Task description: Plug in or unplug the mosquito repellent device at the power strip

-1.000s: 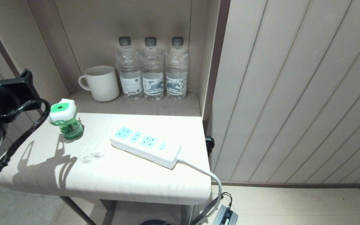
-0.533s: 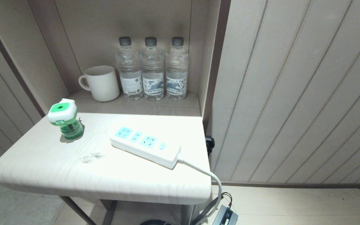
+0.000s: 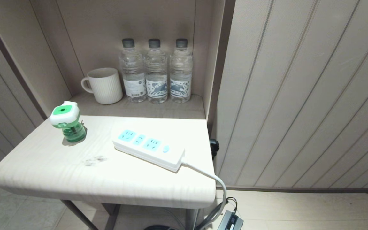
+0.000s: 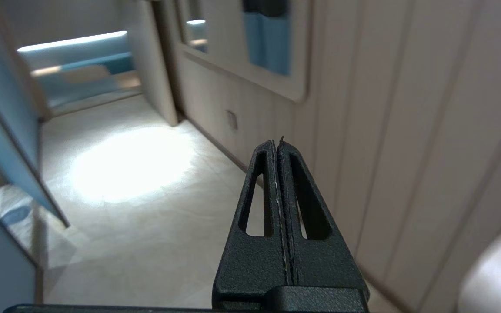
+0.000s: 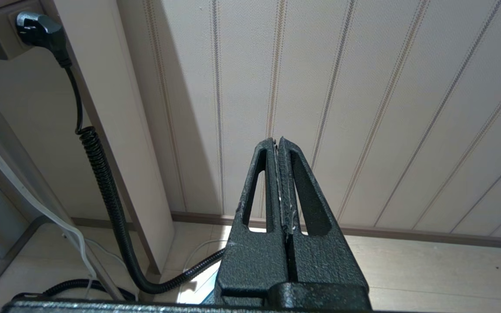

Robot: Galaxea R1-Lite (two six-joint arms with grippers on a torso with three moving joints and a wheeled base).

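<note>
The mosquito repellent device stands upright on the left part of the table, toward the far side, free of any socket. The power strip lies to its right, near the middle of the table and well apart from it, with all of its light-blue sockets showing bare and its white cord running off the right near edge toward the floor. Judged from this, the unplugging is already finished: the device is out and set aside, and nothing touches it. If plugging in were meant, the whole job would be left.

Behind, on the far shelf, stand a white mug and three water bottles in a row.

Neither arm appears in the head view. Only the wrist views show the tools. The left gripper is closed with its fingers pressed together on nothing, pointing away over the floor along a panelled wall. The right gripper is likewise closed and empty, parked low beside the table, where its view shows a black plug and a coiled black cable.
</note>
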